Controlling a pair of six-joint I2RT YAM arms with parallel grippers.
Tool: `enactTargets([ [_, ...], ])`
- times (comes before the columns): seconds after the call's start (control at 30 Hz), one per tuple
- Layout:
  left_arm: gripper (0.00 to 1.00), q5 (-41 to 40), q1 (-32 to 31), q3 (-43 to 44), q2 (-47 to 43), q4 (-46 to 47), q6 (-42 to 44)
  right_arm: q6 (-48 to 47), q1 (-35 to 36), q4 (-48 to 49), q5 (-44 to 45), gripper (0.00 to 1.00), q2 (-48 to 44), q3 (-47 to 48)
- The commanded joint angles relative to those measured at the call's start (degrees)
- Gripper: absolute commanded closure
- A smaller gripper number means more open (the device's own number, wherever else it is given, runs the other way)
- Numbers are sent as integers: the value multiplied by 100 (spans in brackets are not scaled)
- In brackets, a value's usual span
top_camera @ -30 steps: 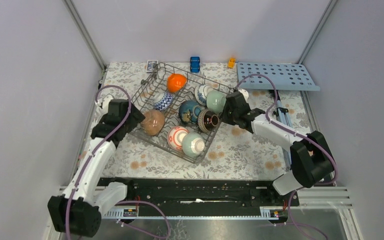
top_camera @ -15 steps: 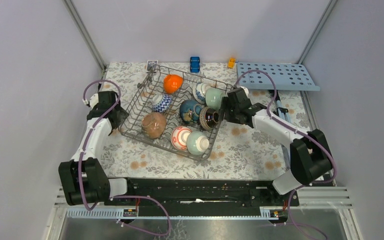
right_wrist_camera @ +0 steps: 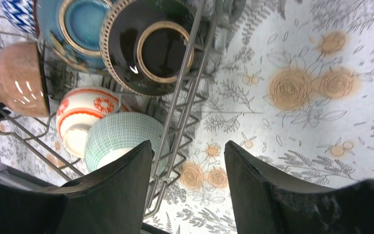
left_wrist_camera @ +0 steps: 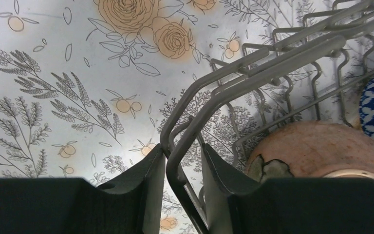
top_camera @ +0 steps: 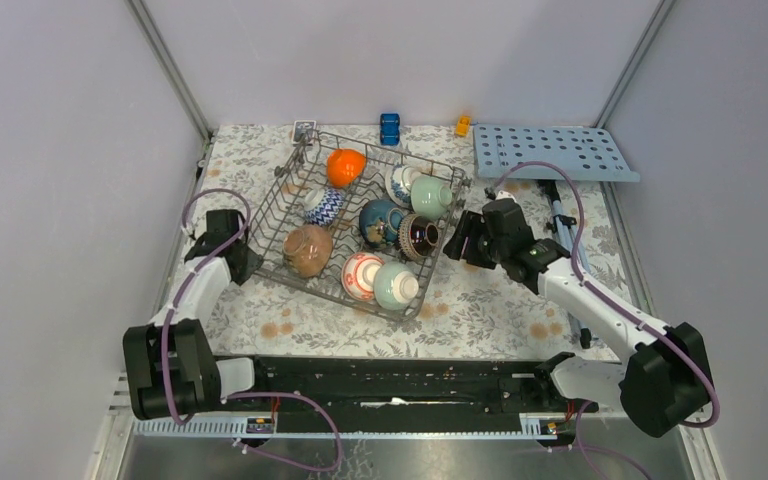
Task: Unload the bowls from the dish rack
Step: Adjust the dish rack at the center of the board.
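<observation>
On the left, the left gripper (left_wrist_camera: 182,157) seems clamped on a corner wire of the dish rack (left_wrist_camera: 272,57). The bowls (top_camera: 345,166) sit inside it, mid-table. At right, the right gripper (right_wrist_camera: 187,145) hovers, jaws apart, at the rack's right rim.

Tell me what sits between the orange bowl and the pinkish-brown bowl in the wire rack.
A round blue-and-white zigzag-patterned ceramic bowl, clearest in the top view.

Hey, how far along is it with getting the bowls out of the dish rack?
Done: nothing yet; every visible bowl sits in the dish rack, none on the table. In hand: the left gripper clamps its jaws on the rack's corner wire; the right gripper hangs open beside the dark brown bowl, empty. Left: all the bowls.
</observation>
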Motion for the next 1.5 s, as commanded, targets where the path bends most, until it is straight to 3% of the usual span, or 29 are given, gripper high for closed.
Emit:
enactTargets([
  [0.0, 72, 696, -12, -235, -422, 290, -37, 213, -15, 236, -360, 37, -38, -138],
  [0.1, 84, 1039, -64, -351, -742, 334, -194, 290, 18, 323, -419, 38, -20, -231],
  [0.33, 99, 1296, -429, -710, -1204, 331, -386, 337, 310, 356, -271, 37, 87, -236],
  [0.53, 100, 1570, -935, -1136, -1848, 419, -1048, 266, 560, 242, 183, 38, 312, -187],
  [0.77, 100, 1692, -1345, -1873, -2946, 537, -1771, -57, 562, 115, 769, 56, 566, -116],
  [1.07, 99, 1525, -1404, -1854, -3086, 355, -1702, -531, 568, -87, 1041, 78, 1222, 448],
  [1.2, 86, 1310, -1404, -1766, -3151, 188, -1730, -873, 560, -163, 1099, 88, 1514, 919],
  [1.33, 53, 1169, -1395, -1550, -3073, -61, -1659, -1255, 553, -411, 1082, 95, 1956, 1452],
  [1.47, 32, 970, -1395, -1224, -3031, -375, -1491, -1482, 540, -482, 1095, 99, 2249, 1726],
])
